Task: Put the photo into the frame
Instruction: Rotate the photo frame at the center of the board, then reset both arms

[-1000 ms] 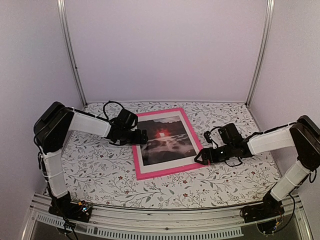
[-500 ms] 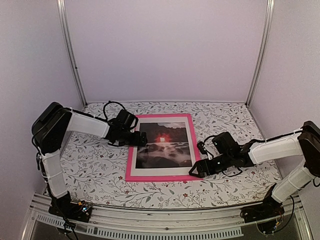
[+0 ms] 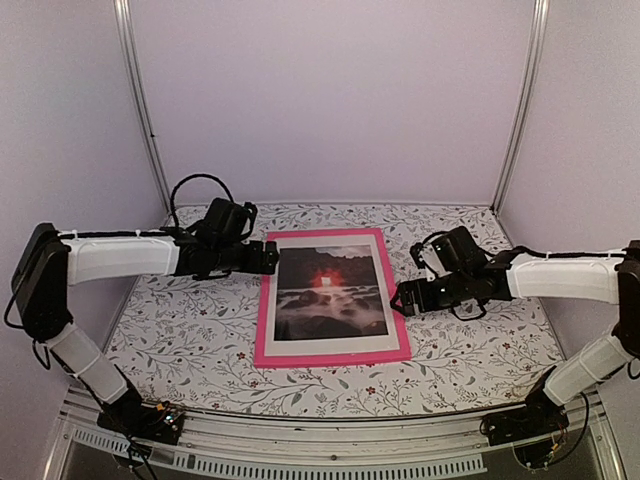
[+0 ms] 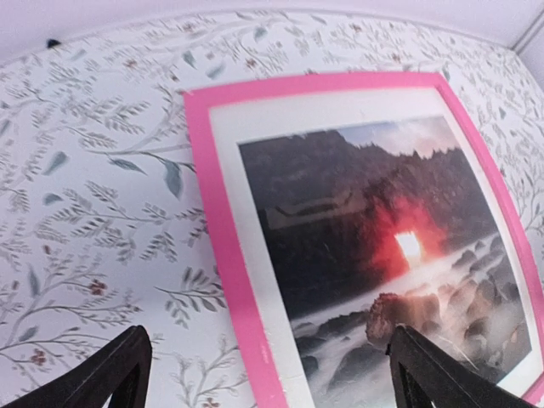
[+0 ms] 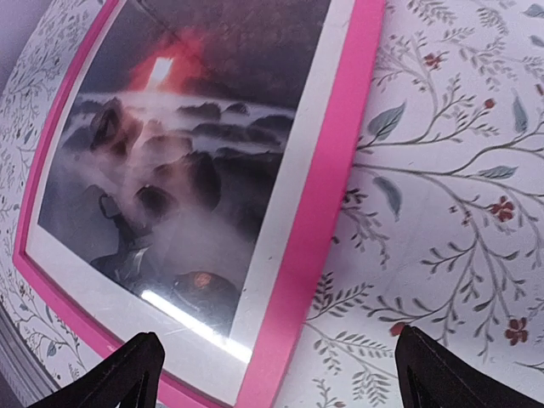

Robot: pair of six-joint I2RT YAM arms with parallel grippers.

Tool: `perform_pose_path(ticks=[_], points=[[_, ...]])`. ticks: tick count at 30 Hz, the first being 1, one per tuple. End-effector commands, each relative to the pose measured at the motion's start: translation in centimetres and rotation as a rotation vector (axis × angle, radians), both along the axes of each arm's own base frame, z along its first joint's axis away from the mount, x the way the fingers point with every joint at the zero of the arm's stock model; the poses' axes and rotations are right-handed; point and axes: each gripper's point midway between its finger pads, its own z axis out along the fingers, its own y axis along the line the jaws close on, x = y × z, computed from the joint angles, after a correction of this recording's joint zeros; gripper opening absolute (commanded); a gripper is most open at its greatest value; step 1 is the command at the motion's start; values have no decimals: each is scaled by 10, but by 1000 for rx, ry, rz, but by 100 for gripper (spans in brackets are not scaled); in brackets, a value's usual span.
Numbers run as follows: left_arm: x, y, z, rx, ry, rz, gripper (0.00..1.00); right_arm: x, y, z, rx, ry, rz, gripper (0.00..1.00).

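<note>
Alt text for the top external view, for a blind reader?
A pink frame holding the photo, a dark landscape with a red sun, lies flat on a floral table. The open left gripper is at its far-left corner, the open right gripper beside its right rail.

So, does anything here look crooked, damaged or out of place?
Nothing stands out: the photo lies flat inside the frame, which sits roughly square on the table, with no visible tears or spills.
</note>
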Motion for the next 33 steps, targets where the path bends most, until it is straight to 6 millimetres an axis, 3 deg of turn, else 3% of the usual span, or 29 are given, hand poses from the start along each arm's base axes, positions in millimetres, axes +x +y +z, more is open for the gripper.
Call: perform_pose_path(ticks=[1,10,16,22,26,33], points=[[5,52,32,108,-108,131,100,29,-29,34,-47,-100,-67,99],[-19,103,94,120,-236,259,100,73,-70,77,-89,-229,-187,99],[-39,138,116,86,-351,341,100,89,-104,101,-109,-312,-259,99],[-51,140,122,-10,-406,289,100,87,-132,121,-98,-368,-350,99],[-58,143,120,-33,-419,289,100,74,-145,145,-75,-441,-399,99],[-65,128,119,-86,-425,191,100,56,-146,168,2,-548,-386,99]])
